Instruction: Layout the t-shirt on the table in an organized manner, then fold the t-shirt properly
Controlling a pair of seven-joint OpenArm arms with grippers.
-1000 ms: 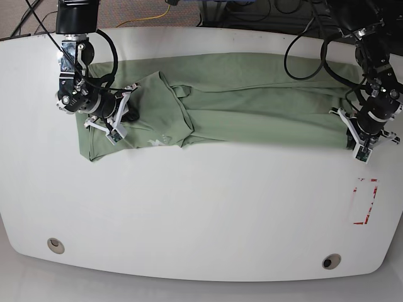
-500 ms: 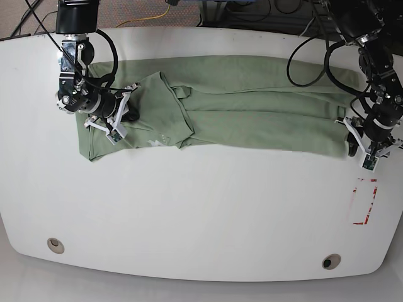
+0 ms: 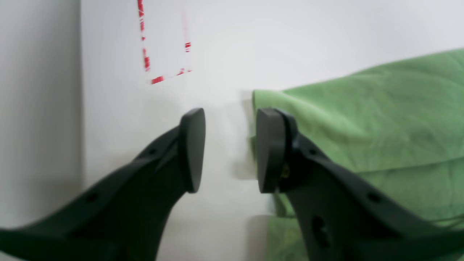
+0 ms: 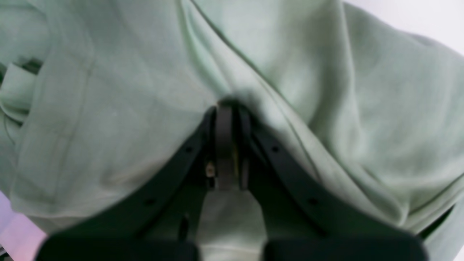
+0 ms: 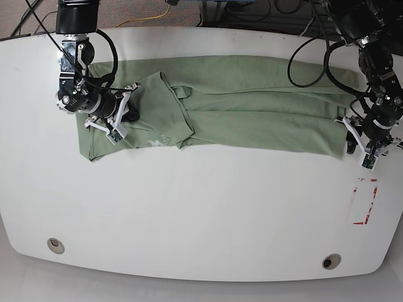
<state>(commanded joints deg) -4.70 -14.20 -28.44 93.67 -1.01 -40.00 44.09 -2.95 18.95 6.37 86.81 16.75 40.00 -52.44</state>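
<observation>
White glossy worktop (image 3: pixel 290 32) fills the left wrist view, with a worn red tape outline (image 3: pixel 163 54) near its edge. Left claw (image 3: pixel 230 150) is spread, bare worktop showing between its dark fingers; it holds nothing. One finger (image 3: pixel 270 152) sits just beside the hem corner of the t-shirt (image 3: pixel 380 119), which looks bright green here and lies in soft folds.

Right wrist view: pale sage cloth covers nearly everything, t-shirt (image 4: pixel 326 90) bunched into long creases and ridges. Right claw (image 4: pixel 225 145) is pressed together, pinching a fold of the t-shirt that rises to a peak at the fingertips.

Base view: t-shirt (image 5: pixel 252 100) lies stretched in a long band across the far half of the worktop (image 5: pixel 201 214), one end doubled over with a diagonal flap. Right claw (image 5: pixel 116 116) grips that doubled end. Left claw (image 5: pixel 365 141) hangs at the opposite end, by the cloth's edge. Two grommet holes (image 5: pixel 55 245) sit near the front edge; red tape outline (image 5: pixel 365 201) lies near the left claw.
</observation>
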